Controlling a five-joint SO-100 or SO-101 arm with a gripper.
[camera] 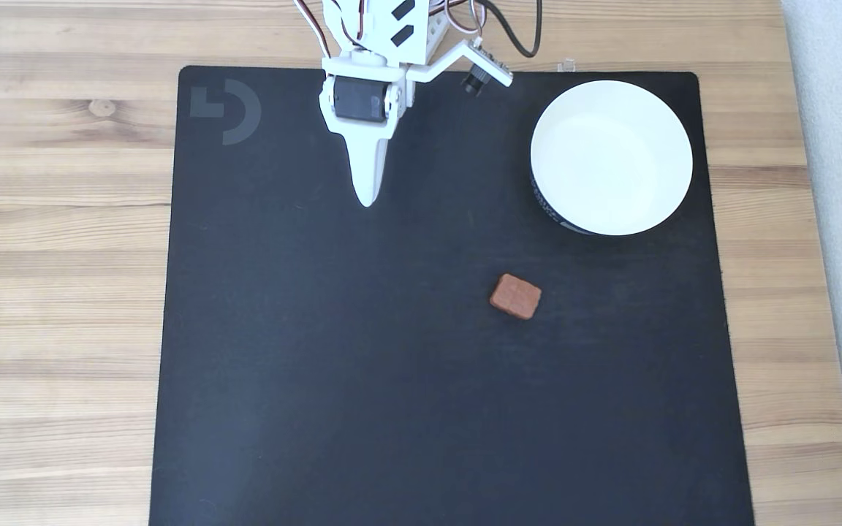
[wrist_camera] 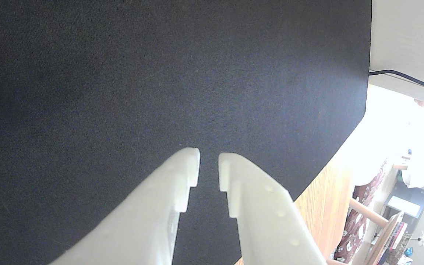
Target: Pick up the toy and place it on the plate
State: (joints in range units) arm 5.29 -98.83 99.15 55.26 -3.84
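Black square fabric mat point(camera: 362, 380) fills frame centre in the fixed view, grey logo point(camera: 225, 111) at its upper left. Light wooden plank tabletop point(camera: 55, 292) shows along the left, top and right edges.

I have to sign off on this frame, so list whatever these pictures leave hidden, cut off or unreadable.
- Arm base: cut off by the top edge of the fixed view, above the pincer.
- Lettering on the plate band: too small and foreshortened in the fixed view.
- Pincer rear: cut off by the wrist view's bottom edge.
- Room beyond the mat: overexposed and blurred in the wrist view.
- Toy underside: hidden against the mat.
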